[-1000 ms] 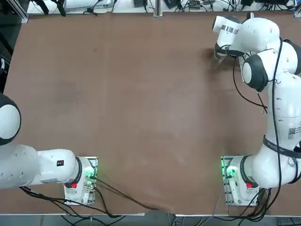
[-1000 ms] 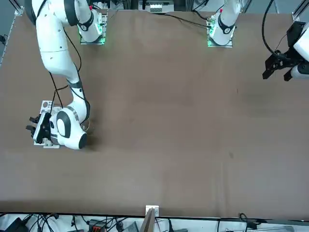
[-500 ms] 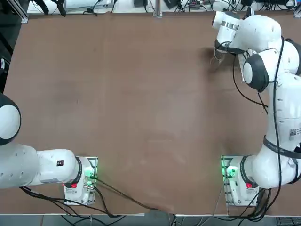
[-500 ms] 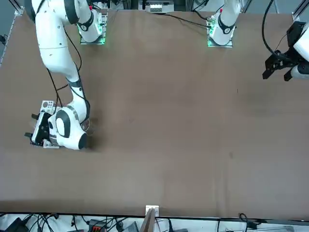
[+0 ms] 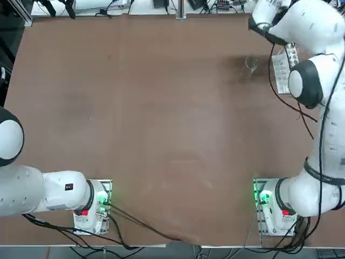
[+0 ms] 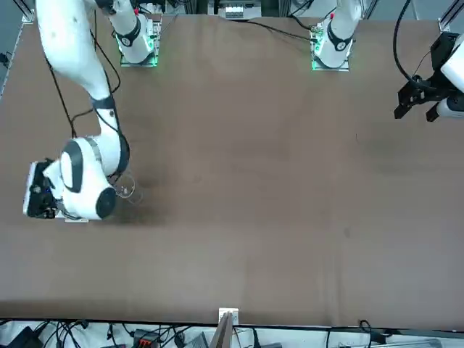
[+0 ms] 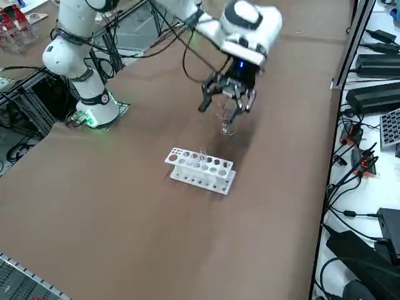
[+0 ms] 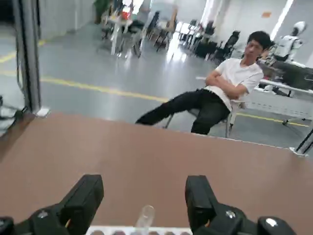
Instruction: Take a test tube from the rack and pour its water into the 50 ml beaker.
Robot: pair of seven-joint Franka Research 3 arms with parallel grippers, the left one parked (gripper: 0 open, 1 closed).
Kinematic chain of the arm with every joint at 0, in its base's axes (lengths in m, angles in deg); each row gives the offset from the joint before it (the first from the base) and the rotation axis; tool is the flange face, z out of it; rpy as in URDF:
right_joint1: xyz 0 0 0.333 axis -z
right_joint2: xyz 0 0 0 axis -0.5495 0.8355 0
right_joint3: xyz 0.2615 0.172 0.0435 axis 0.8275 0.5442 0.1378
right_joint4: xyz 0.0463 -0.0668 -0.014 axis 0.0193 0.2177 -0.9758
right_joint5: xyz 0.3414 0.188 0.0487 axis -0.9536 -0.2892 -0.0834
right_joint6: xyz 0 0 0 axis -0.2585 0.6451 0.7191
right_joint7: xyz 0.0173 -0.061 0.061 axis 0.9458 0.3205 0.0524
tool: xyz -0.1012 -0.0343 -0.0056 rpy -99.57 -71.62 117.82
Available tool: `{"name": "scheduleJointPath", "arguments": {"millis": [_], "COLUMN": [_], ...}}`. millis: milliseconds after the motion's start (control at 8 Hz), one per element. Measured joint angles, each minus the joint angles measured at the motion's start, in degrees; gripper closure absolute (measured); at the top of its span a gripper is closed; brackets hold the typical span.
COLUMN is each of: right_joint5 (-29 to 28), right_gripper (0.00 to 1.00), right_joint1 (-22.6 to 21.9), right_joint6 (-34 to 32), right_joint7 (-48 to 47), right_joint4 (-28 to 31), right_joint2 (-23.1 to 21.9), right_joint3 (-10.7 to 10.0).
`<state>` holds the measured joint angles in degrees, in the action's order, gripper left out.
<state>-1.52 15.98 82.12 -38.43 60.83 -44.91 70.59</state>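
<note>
Table (image 7: pixel 125 206): brown, bare wood.
Rack (image 7: pixel 200 169): one test tube (image 7: pixel 202 155) upright in a hole.
50 ml beaker (image 7: pixel 228 123): beside rack.
Right gripper (image 7: pixel 226 100): raised, spread wide, empty.

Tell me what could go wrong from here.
1. The open right gripper is raised well above the rack, where the thin test tube stands. A slightly off approach could clip its top or tip it.
2. The 50 ml beaker stands near the rack and is nearly see-through. A swing of the arm could knock it over.
</note>
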Motion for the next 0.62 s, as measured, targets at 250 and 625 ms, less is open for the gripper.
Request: {"name": "scheduleJointPath", "arguments": {"millis": [250,625], "right_joint5": [-7.06,-20.43], "right_gripper": [0.0,0.0], "right_joint1": [-0.26,0.34], "right_joint6": [0.06,0.08], "right_joint7": [18.13,43.22], "right_joint4": [-0.15,-3.57], "right_joint2": [-6.23,-10.82], "right_joint3": [0.15,-0.19]}}
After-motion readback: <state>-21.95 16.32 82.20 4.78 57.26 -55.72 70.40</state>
